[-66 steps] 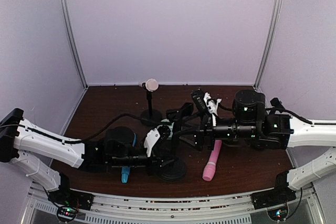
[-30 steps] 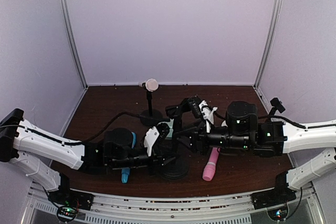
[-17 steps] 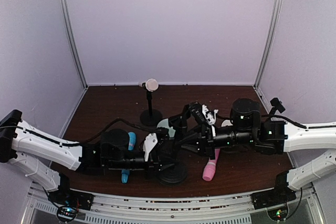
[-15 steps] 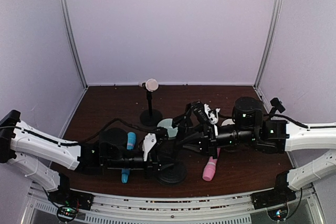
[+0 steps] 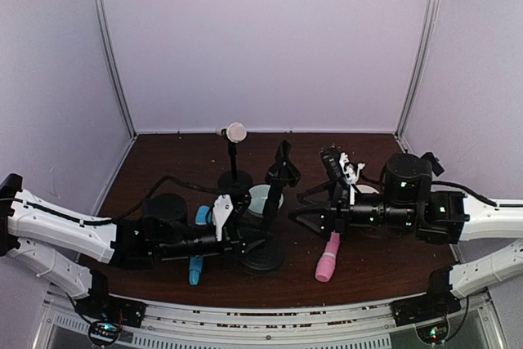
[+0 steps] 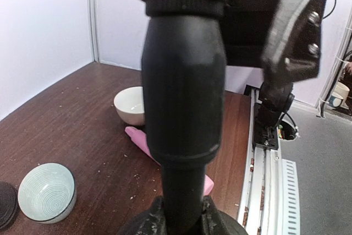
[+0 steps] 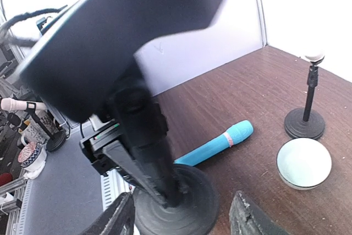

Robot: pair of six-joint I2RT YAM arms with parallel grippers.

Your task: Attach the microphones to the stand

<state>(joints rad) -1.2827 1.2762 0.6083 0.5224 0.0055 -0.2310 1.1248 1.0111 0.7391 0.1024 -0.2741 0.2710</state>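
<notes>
Stand (image 5: pixel 263 261) seemingly clamped in left pincer (image 5: pixel 252 239), right pincer (image 5: pixel 304 205) agape beside it, pink microphone (image 5: pixel 328 257) near.

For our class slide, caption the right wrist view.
Blue microphone lying behind the nearest black stand, near a pale bowl.

Top view: high behind the arm bases, looking down on the table (image 5: pixel 163 161). Left wrist view: hard against the stand (image 6: pixel 183 97), facing rightward. Right wrist view: low, the stand (image 7: pixel 192 196) near, just ahead of the right gripper (image 7: pixel 187 216). All three views share the stand (image 5: pixel 263 261).
</notes>
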